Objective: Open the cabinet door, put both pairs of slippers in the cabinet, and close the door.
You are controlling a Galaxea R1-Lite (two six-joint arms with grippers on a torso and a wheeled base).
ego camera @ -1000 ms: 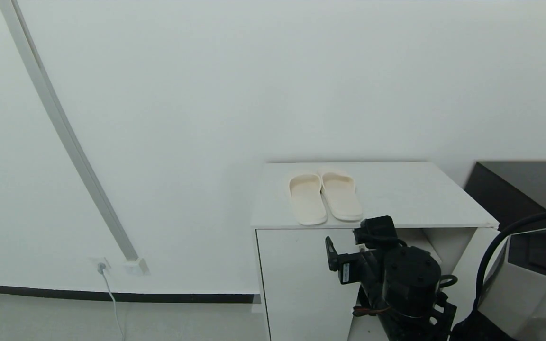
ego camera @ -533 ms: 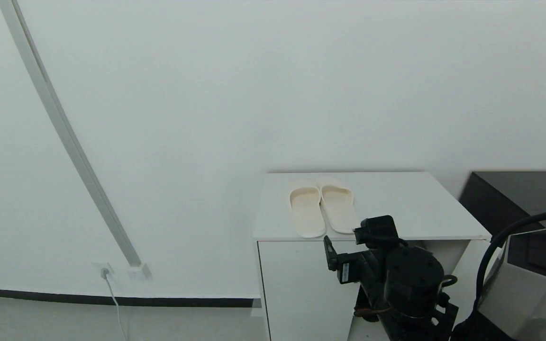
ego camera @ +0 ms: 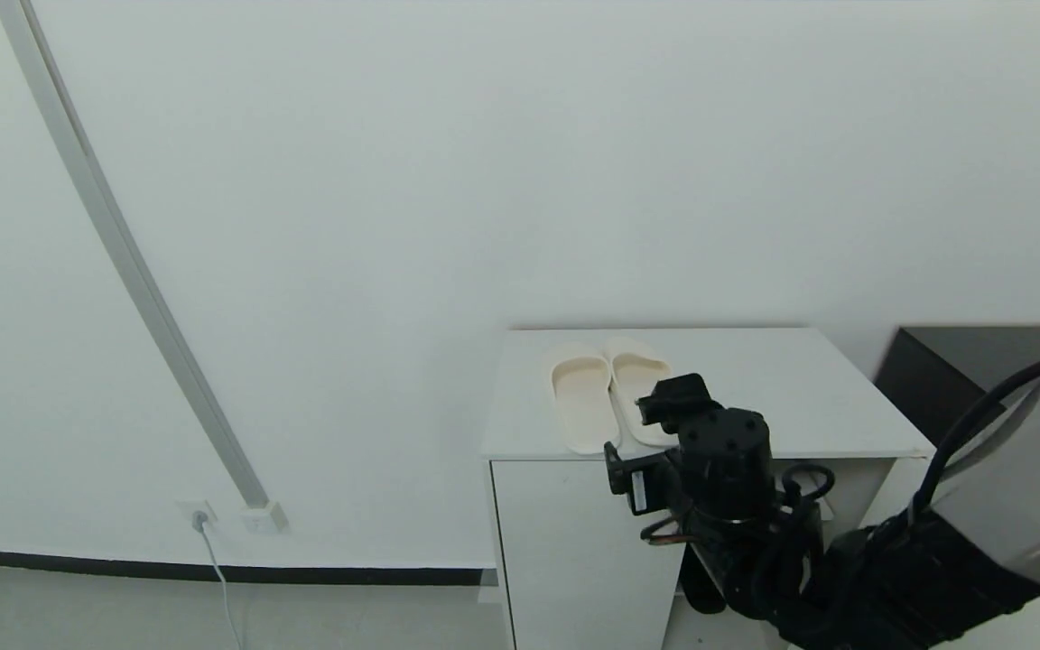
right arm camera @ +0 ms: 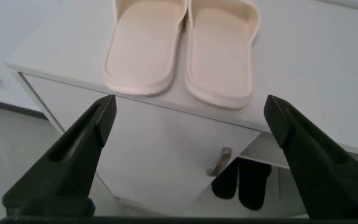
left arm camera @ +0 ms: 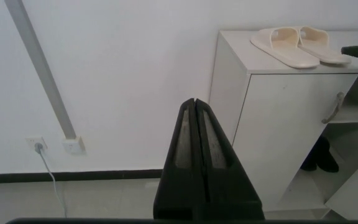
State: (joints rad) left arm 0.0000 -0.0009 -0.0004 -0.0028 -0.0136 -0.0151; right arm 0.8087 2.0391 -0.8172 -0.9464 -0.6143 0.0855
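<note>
A pair of cream slippers (ego camera: 610,395) (right arm camera: 182,53) (left arm camera: 297,45) lies side by side on top of the white cabinet (ego camera: 800,388), near its left front edge. Its left door (ego camera: 574,551), with a handle (right arm camera: 219,162) (left arm camera: 334,107), is closed; the right half stands open. A dark pair of slippers (right arm camera: 241,183) (left arm camera: 321,155) sits inside on the lower level. My right gripper (right arm camera: 189,106) is open, just in front of and slightly above the cream pair, holding nothing. The left gripper (left arm camera: 194,104) is shut and empty, well to the left of the cabinet.
A black piece of furniture (ego camera: 989,361) stands right of the cabinet. A grey strip (ego camera: 123,253) runs slanting down the white wall to a socket with a cable (ego camera: 199,522). Bare floor (ego camera: 213,614) lies left of the cabinet.
The head camera tilted, so the whole picture shifted down a little. My right arm moved left, closer to the cream slippers.
</note>
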